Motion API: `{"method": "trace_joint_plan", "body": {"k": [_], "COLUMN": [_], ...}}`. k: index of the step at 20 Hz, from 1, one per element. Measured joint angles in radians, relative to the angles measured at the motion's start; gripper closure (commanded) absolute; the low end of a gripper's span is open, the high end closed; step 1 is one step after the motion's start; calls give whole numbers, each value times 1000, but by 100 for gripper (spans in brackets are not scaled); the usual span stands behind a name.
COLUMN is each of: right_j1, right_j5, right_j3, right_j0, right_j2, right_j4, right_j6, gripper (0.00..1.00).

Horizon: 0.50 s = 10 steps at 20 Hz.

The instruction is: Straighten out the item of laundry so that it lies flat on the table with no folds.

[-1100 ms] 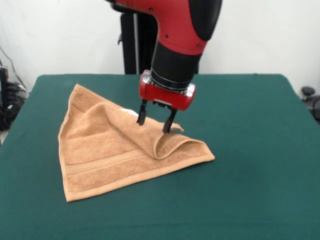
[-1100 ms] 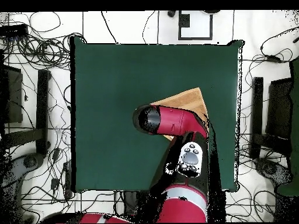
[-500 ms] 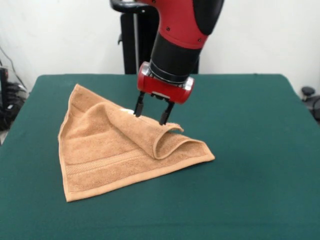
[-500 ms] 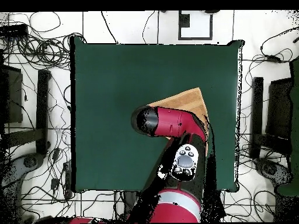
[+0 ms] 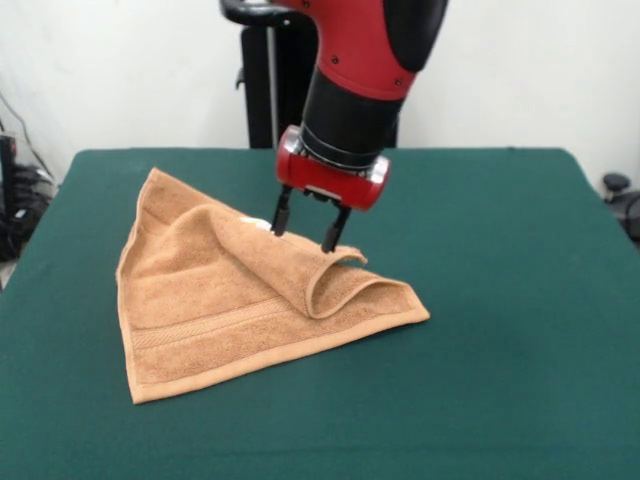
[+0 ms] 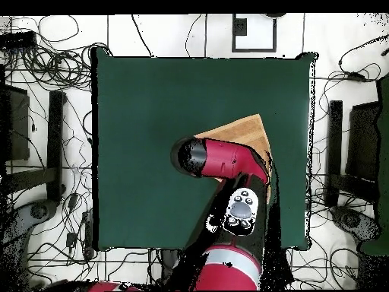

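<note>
Front view shows the orange-tan towel (image 5: 240, 300) lying on the green desk (image 5: 500, 330), on the picture's left half and nearer the desk's far edge than its near one. One corner lies flat toward the far left corner of the desk, another toward the near left. The right-hand part is folded over on itself: a raised loop of cloth curls up and back, with its lip pointing toward the middle of the desk. A woven band runs across the lower flat part. A small white tag (image 5: 256, 224) peeps out at the top of the fold, just beside the finger on the picture's left.

Behind the desk stand a black post (image 5: 258, 90) and a pale wall; some dark gear sits off the desk's left and right edges.

Red and black arm (image 5: 365, 70) comes down over the fold and hides some of the desk and wall behind it. Its end effector (image 5: 304, 230) hangs with its two dark fingers (image 5: 334, 232) spread apart, empty, their tips at the crest of the fold; whether they touch the cloth I cannot tell.

Overhead, the arm covers most of the towel (image 6: 247, 133); only one corner shows, near the desk's (image 6: 152, 114) right edge. Cables lie on the floor around the desk.
</note>
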Motion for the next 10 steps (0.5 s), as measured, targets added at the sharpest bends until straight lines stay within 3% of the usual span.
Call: {"method": "trace_joint_plan", "body": {"k": [10], "right_j1": [70], "right_j5": [0], "right_j3": [0], "right_j0": [91], "right_j2": [-16], "right_j4": [93], "right_j6": [56], "gripper": [0]}}
